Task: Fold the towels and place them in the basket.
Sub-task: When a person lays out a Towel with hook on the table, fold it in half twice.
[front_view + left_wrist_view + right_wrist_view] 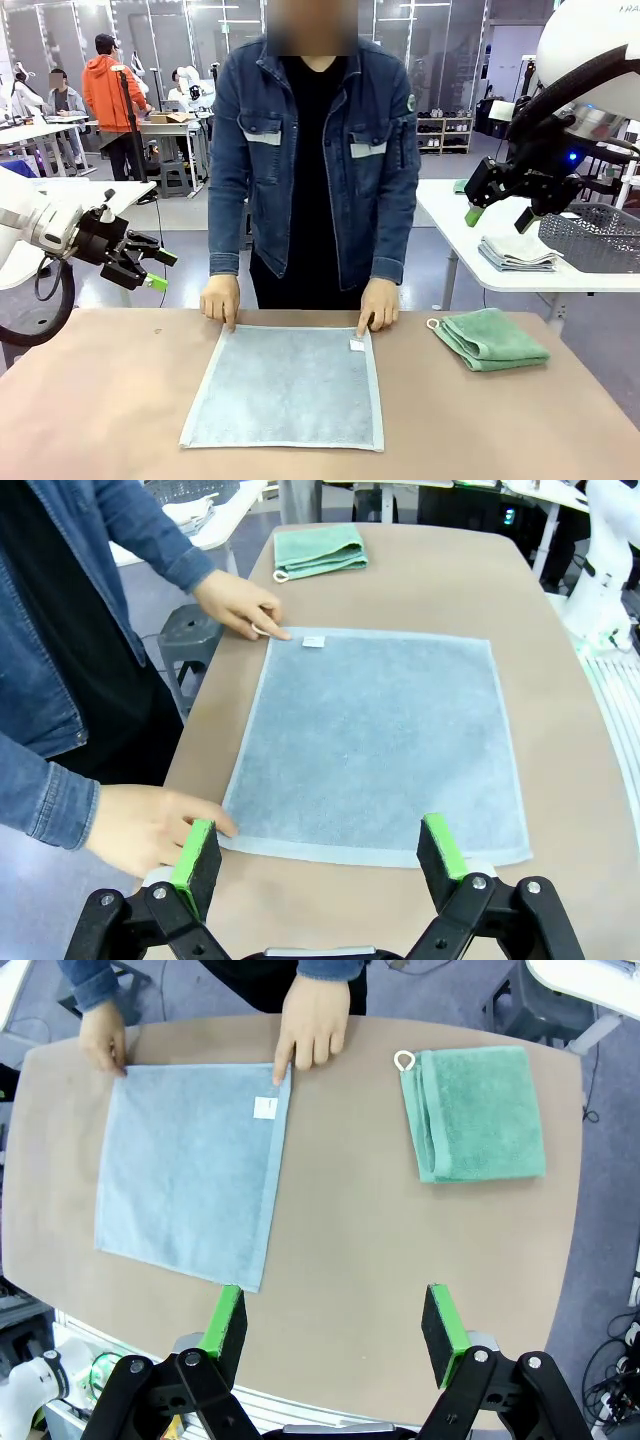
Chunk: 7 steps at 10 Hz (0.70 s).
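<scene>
A pale grey-blue towel [285, 385] [375, 745] [190, 1175] lies spread flat on the brown table, its white label tag [357, 344] at the far right corner. A person's hands [222, 300] [378, 305] press on its two far corners. To its right lies the mint green towel [492, 338] [320, 548] [478, 1110], folded. The dark grey basket [595, 235] stands on a white side table at the right. My left gripper [160, 270] [318, 825] hangs open off the table's left edge. High at the right, my right gripper [498, 218] [333, 1300] is open, holding nothing.
A stack of folded towels [517, 252] rests on the white side table [450, 215] beside the basket. A grey stool [185, 630] stands beyond the table's far edge near the person. The table's front and left areas are bare brown surface [90, 400].
</scene>
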Each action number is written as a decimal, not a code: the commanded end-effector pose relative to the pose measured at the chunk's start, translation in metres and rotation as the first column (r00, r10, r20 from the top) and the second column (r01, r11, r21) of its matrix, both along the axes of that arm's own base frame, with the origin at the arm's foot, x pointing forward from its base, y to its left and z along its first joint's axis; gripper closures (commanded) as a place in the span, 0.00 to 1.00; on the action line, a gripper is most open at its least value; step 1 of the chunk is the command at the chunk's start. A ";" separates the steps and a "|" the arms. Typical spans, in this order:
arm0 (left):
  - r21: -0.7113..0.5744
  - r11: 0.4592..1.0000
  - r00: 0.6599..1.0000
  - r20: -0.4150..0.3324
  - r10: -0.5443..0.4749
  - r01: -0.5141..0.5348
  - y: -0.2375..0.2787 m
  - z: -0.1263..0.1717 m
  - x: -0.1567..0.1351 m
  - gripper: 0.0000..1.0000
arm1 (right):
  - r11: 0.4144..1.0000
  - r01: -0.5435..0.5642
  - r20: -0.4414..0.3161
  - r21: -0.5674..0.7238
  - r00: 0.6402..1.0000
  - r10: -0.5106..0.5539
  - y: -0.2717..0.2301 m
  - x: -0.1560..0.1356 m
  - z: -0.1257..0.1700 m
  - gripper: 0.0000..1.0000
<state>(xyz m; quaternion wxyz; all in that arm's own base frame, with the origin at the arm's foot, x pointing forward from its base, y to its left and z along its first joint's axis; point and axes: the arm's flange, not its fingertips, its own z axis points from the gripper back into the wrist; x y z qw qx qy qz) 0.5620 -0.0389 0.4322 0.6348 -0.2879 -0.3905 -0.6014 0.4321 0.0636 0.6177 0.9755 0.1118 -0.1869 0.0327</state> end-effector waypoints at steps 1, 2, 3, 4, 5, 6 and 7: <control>0.000 1.000 1.000 0.000 0.000 0.000 0.000 0.000 0.000 0.00 | 0.970 -0.242 0.059 -0.018 0.968 0.243 0.003 0.010 -0.005 0.12; 0.058 0.998 0.999 0.023 0.028 -0.029 -0.005 0.019 -0.008 0.00 | 0.934 -0.348 0.053 -0.079 0.934 0.353 0.022 0.014 -0.011 0.12; 0.102 0.994 0.999 0.033 0.027 -0.030 -0.017 0.036 -0.019 0.00 | 0.891 -0.439 0.049 -0.115 0.894 0.446 0.040 0.015 -0.016 0.12; 0.172 0.984 0.999 0.019 0.034 -0.036 -0.035 0.053 -0.032 0.00 | 0.828 -0.539 0.052 -0.156 0.832 0.552 0.061 0.013 -0.022 0.12; 0.248 0.968 0.999 0.026 0.039 -0.045 -0.054 0.065 -0.043 0.00 | 0.749 -0.633 0.039 -0.196 0.758 0.651 0.084 0.013 -0.032 0.12; 0.346 0.937 0.999 0.009 0.049 -0.049 -0.074 0.076 -0.055 0.00 | 0.647 -0.729 0.009 -0.222 0.662 0.749 0.115 0.010 -0.046 0.12; 0.397 0.917 0.999 -0.003 0.042 -0.037 -0.092 0.079 -0.064 0.00 | 0.563 -0.790 -0.018 -0.241 0.584 0.812 0.141 0.007 -0.061 0.12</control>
